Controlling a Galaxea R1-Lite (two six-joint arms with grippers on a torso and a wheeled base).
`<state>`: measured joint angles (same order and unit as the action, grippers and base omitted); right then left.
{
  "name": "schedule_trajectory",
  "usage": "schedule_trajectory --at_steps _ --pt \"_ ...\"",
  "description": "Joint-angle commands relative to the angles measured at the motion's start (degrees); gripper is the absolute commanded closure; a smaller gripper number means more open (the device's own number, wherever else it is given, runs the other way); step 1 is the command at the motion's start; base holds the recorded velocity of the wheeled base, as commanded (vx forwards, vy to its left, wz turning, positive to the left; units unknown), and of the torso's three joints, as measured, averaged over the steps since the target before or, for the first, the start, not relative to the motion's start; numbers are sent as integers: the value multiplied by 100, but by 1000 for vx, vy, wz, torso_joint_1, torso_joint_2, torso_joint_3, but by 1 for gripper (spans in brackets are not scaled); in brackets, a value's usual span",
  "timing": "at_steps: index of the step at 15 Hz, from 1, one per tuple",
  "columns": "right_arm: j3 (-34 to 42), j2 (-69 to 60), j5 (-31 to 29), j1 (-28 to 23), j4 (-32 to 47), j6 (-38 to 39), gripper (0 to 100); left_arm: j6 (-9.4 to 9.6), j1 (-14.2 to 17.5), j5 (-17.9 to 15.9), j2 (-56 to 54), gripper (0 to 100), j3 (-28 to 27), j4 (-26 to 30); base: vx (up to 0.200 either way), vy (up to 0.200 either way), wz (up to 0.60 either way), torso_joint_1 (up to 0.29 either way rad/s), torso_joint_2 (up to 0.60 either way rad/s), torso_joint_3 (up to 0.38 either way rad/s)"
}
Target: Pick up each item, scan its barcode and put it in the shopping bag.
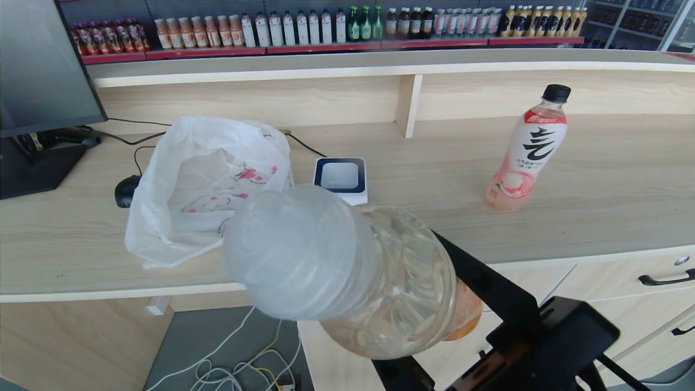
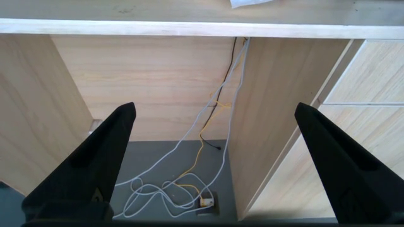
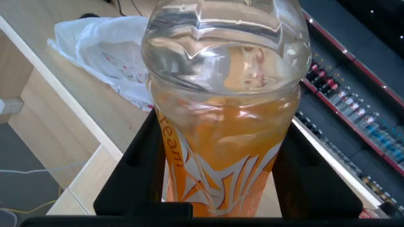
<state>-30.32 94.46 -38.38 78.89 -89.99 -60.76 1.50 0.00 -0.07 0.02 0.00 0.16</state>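
Clear ribbed plastic forms the large round bottle with an orange label (image 1: 336,266), which is raised in front of the near edge of the pale wood-grain counter (image 1: 597,179), its domed top towards the head camera. The right gripper (image 3: 224,176) clamps it, a black finger pressed against each side of the labelled body. The left gripper (image 2: 214,108) is held above the counter's height, in front of its edge, with its two black wedge-shaped fingers spread wide and nothing between them; beyond it lie loose white and yellow cables (image 2: 183,183) on the grey floor.

On the counter, a crumpled white plastic shopping bag (image 1: 201,179) sits at the left, mouth gaping. Just right of it lies a square white scanner with a dark blue rim (image 1: 340,176), partly hidden by the held bottle. A slim pink bottle with a black cap (image 1: 526,152) stands upright well to the right. A black mouse (image 1: 126,190) and a dark monitor (image 1: 43,60) occupy the far left.
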Motion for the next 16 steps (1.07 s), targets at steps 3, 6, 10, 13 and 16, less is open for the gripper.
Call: schedule_trajectory --at_steps 3,6,10,13,16 --pt "-624 116 -276 -611 87 1321 100 -1 0 -1 -2 0 0 2 0 0 0 0 0 0" --pt "-871 107 -284 -1121 175 1954 100 61 -9 -1 -2 0 0 2 0 0 0 0 0 0" --pt "-976 125 -276 -1850 562 3175 100 43 0 -1 -2 0 0 -7 0 0 0 0 0 0" --pt "-1618 90 85 -2668 1353 4151 100 35 0 -1 -2 0 0 -7 0 0 0 0 0 0" --pt "-1732 107 1148 -3134 1634 4810 100 26 0 -1 -2 0 0 -7 0 0 0 0 0 0"
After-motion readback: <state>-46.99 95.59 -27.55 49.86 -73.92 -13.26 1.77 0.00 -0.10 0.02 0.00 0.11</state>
